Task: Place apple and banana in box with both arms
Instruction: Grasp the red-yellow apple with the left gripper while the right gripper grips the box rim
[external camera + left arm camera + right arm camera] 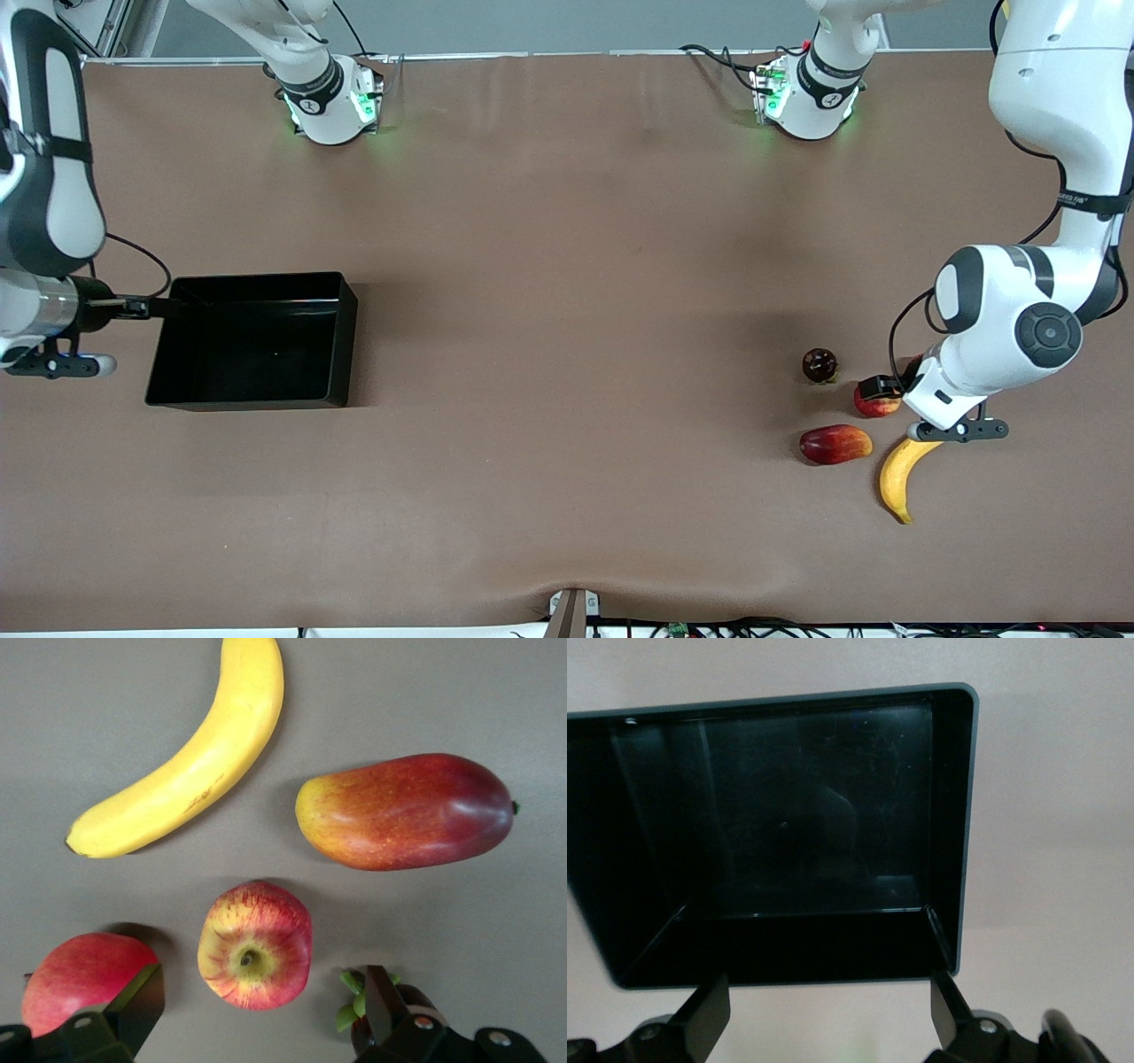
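The apple, red with yellow streaks, lies on the table toward the left arm's end, just ahead of the gap between my left gripper's open fingers. In the front view the left gripper hangs low over the apple and partly covers it. The long yellow banana lies nearer the front camera than the apple. The black box stands toward the right arm's end and looks empty. My right gripper is open and empty at the box's outer wall.
A red-orange mango lies beside the banana. A dark red fruit with green leaves sits farther from the front camera. A smooth pinkish-red fruit lies close by one left finger. The two arm bases stand along the table's top edge.
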Controlling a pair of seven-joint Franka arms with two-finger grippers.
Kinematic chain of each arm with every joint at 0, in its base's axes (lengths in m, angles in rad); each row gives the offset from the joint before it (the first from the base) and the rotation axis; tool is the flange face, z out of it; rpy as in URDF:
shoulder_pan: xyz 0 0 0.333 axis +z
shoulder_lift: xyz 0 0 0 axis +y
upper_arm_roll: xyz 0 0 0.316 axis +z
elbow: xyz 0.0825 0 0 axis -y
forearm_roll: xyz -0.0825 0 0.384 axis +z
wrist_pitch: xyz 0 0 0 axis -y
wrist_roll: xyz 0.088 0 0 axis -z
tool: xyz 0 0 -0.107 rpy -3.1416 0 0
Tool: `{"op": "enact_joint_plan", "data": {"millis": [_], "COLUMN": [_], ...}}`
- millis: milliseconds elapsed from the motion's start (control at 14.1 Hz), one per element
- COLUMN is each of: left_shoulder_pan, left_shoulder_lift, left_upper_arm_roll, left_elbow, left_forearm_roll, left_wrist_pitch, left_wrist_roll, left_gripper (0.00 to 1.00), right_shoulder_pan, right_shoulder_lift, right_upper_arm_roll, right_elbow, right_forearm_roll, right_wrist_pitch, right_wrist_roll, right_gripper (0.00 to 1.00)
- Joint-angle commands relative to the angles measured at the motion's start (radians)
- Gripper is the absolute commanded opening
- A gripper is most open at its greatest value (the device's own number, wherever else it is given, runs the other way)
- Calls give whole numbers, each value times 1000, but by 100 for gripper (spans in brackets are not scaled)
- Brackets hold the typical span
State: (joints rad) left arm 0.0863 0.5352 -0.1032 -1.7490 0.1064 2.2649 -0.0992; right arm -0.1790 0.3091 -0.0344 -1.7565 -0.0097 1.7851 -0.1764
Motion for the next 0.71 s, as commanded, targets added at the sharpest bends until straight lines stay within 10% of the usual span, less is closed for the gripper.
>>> {"op": "enact_joint_plan", "data": {"millis": [0,427,498,640], "left_shoulder_pan": [0,15,15,15], "left_shoulder_lift": [41,98,98,98], "left_upper_arm_roll": [-1,-1,0,0], "left_elbow": [13,0,-6,-9], "left_forearm_roll": [19,18,18,19], "left_wrist_pitch": [30,77,88,88], "left_wrist_roll": [13,61,61,76], "left_gripper": [100,100,100,88], "right_shoulder_pan": [-68,-138,-142,-161], "right_shoulder_lift": [34,165,174,199], "right_upper_arm_roll": [16,18,18,19], "right_elbow": [-52,-55,-55,-67], "right_forearm_roll": [-9,-7,-7,-1], "right_wrist_pitch": [118,301,307,306], "right_wrist_roll": [-60,-162,-175,-176], "right_gripper": [100,100,89,31]}}
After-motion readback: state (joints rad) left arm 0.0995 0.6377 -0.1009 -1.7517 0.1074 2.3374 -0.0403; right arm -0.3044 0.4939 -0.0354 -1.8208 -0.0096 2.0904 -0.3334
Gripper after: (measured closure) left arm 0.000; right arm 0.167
